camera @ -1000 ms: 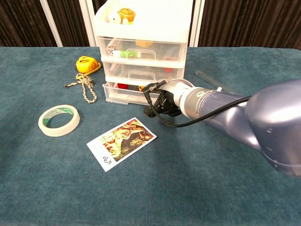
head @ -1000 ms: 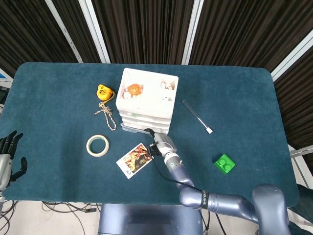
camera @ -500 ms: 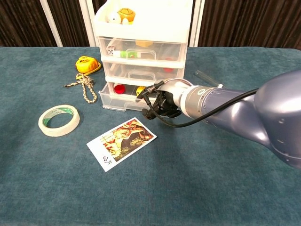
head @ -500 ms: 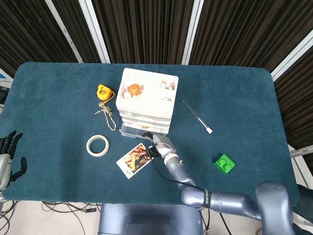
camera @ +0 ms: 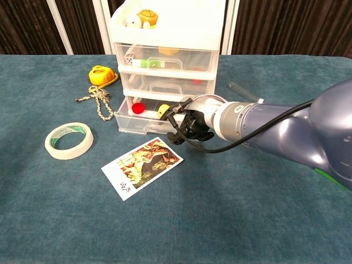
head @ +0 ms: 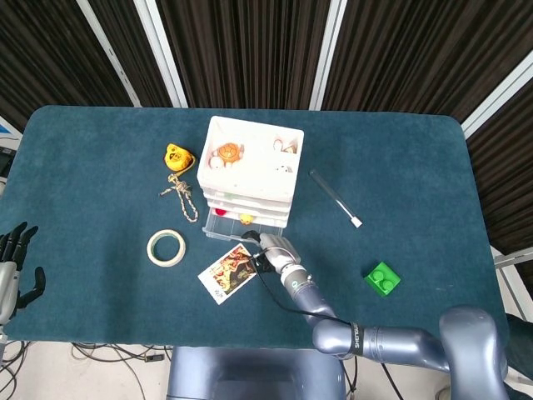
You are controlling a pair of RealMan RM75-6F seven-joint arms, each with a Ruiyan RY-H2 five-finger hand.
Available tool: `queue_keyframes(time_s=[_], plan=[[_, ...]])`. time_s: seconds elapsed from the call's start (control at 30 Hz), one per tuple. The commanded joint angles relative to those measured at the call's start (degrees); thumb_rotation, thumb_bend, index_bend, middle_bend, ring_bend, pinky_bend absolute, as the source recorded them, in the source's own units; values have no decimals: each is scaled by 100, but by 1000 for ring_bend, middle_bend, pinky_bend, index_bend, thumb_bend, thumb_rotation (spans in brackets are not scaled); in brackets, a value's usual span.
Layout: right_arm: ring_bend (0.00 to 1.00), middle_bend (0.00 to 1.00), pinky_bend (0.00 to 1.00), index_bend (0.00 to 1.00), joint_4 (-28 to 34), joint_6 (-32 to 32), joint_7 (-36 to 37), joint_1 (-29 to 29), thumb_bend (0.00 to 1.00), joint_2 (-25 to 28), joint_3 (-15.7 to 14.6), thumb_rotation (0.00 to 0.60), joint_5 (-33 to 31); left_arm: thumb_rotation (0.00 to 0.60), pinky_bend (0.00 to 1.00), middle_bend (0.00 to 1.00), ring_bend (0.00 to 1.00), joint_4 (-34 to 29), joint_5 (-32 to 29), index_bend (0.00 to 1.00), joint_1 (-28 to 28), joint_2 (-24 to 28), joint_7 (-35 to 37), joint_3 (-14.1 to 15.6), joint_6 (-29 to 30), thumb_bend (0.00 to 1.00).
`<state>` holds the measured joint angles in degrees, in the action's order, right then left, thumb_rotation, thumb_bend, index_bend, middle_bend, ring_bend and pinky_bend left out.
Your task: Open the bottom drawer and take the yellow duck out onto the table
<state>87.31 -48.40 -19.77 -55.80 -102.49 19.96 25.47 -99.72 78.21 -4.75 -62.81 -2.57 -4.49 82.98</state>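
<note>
Left hand sits parked at the table's near-left edge, well away from everything. Fingers spread, holding nothing. Reads as idle; this job is the other arm's.

Going rightward, off to the left of the working fingers: tape roll lies flat, knotted rope and an orange tape measure beyond it. Just below-left of the fingers is a picture card, close to the drawer's front edge but apart from it as far as I can tell. Clutter, not in the pull path.

Drawer unit: bottom drawer is pulled partway out toward the robot, the upper two are flush. Out far enough to show contents, but judge the opening step as still under way.

Yellow duck sits inside that drawer, just left of and behind the fingertips, next to a red object. Not on the table yet.

Right hand is at the drawer's front right end. Fingers curled tight, hooked on the front lip or handle — the grip you'd want for pulling. Exact contact point is hidden by the hand itself. Not touching the duck.

Well right of the fingers: a thin clear stick and a green block, uninvolved.
</note>
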Motion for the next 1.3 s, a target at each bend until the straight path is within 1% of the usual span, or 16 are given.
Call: queue_keyframes(time_s=[0.03,0.37,1.0,1.17,1.23,1.3], plan=[[1000,1000,1000,266,72,-9,-45,-27,608,60,-53,600,-31,600,0,0,0,1,-2,58,-1,0,-4,1,-3,582],[1000,1000,1000,289,322,-65,-108,-86,610,244,-212,600,-117,600,0,0,0,5,24,58,3,-10,5,1,18,582],[1000,1000,1000,289,984,-155,-254,-238,612,602,-487,600,-189,600,0,0,0,24,36,58,6,-15,10,0,31,582],[1000,1000,1000,289,1056,-235,-266,-272,611,636,-515,600,-218,600,0,0,0,24,5,58,7,-5,28,-29,46,582],[1000,1000,1000,272,1063,-265,-259,-282,611,648,-519,600,-223,600,0,0,0,26,3,58,7,-3,32,-31,45,582],[1000,1000,1000,235,1079,-251,-295,-300,611,692,-573,600,-253,600,0,0,0,29,12,58,3,-5,21,-21,33,582]])
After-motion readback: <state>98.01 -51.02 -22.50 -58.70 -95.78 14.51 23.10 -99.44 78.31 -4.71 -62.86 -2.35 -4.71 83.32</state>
